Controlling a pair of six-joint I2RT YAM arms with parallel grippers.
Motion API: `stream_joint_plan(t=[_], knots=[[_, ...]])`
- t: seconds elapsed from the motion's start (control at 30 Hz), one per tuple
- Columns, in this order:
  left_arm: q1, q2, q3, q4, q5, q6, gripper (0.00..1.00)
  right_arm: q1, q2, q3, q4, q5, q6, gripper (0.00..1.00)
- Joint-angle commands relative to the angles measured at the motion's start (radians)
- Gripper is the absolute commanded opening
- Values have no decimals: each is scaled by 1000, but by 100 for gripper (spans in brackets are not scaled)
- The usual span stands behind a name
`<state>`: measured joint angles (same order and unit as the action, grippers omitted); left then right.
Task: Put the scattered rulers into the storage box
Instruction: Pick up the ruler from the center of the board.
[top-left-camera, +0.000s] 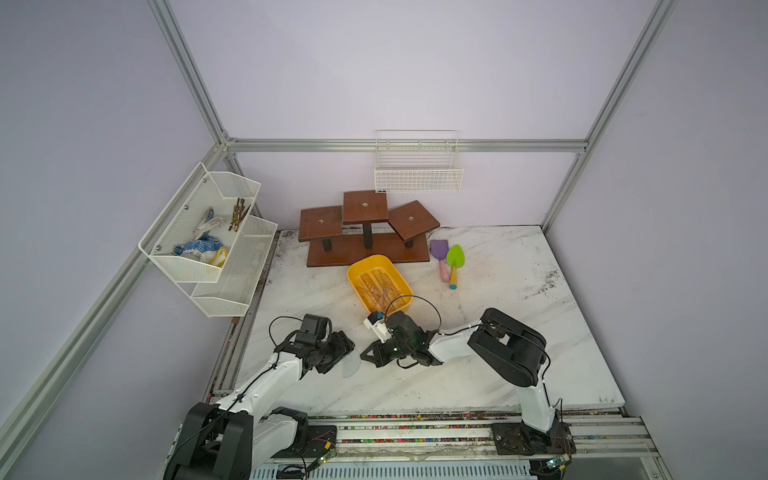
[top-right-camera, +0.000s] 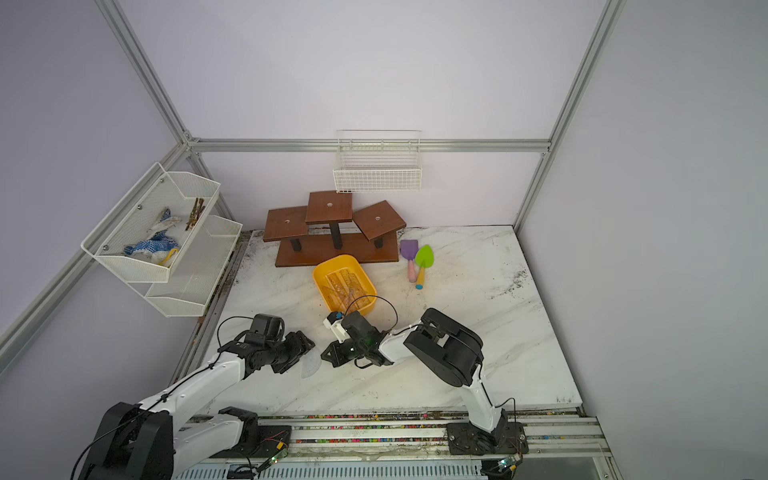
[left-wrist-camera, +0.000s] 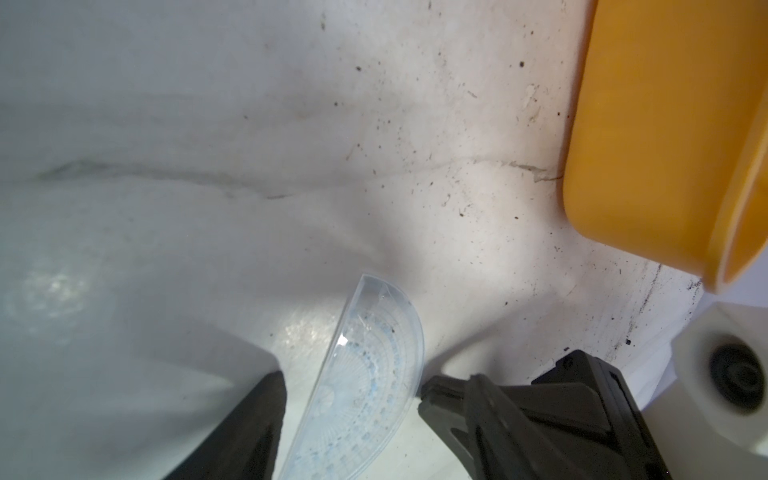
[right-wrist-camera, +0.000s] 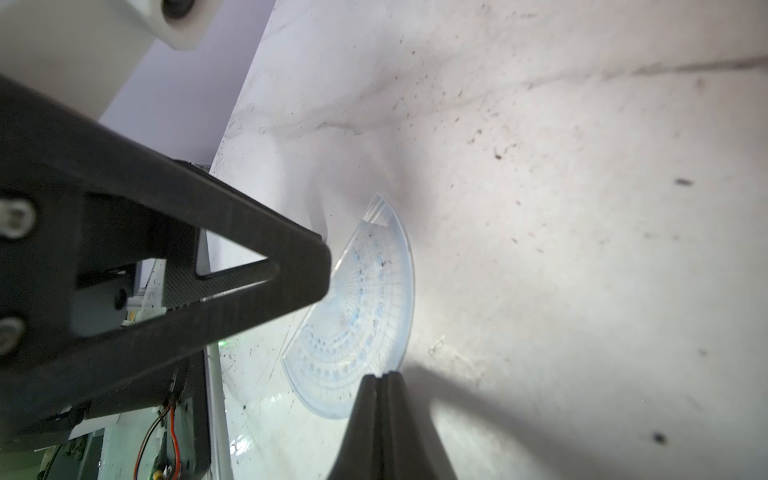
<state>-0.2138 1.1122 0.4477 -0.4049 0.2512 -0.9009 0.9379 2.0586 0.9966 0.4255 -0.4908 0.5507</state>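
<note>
a: where is the protractor (top-left-camera: 351, 368) lying?
b: it is lying on the marble table (top-left-camera: 561, 291), in the near left part. it is sitting near and left of the storage box (top-left-camera: 352, 272), between the two grippers.
a: what is the left gripper (top-left-camera: 345, 353) doing?
b: its jaws are standing wide apart, gripping nothing. one finger (left-wrist-camera: 262, 419) is sitting just beside the protractor's straight edge (a sliver of table is showing between them in the left wrist view).
a: and the right gripper (right-wrist-camera: 380, 378)?
b: its jaws are pressing fully together, and the pinched tips are meeting the protractor's curved rim.
a: the other rulers (top-left-camera: 380, 286)?
b: they are lying inside the box, which is sitting just in front of the wooden stand (top-left-camera: 345, 253). two toy shovels (top-left-camera: 455, 257) are lying to its right.
</note>
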Motion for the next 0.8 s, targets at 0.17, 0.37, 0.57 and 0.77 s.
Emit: stream_joint_plan(t=[0.17,0.37,0.57,0.77], knots=[[27,-17,-23,-109,-33,33,77,2,-23,49,-31,2,3,2],[42,-37,-26,-106,-25,33,82,4,-5,80,-53,0,-5,2],[41,-27,-32,-94,-4,35,83,7,30,91,-59,-1,-7,2],[42,5,-66,-51,40,22,79,8,44,67,-59,7,-10,2]])
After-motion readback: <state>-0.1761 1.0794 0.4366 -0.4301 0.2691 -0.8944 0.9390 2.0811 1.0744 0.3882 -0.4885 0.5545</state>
